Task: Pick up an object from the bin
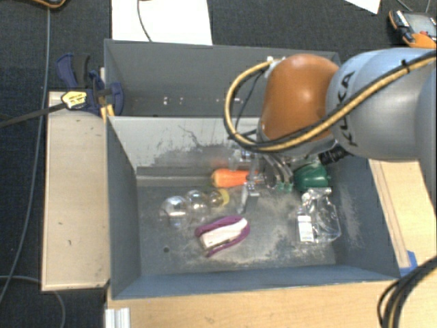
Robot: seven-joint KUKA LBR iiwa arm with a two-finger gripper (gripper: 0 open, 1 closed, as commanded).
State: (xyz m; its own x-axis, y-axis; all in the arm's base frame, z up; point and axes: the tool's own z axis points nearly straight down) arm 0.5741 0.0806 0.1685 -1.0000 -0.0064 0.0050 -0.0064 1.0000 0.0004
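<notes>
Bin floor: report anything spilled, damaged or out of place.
Nothing spilled. The clear plastic wrapper at the right looks crumpled, and the bin floor and back slope carry pale scuffs. The other things lie loose, as expected.

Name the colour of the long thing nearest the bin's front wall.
The long thing is purple with a white panel, best seen in the camera view.

A single camera looks down from above and slightly to one side on the grey bin (pixel 171 142), close enough that its walls ring the gripper (pixel 254 185), whose arm (pixel 386 108) enters from the right.
</notes>
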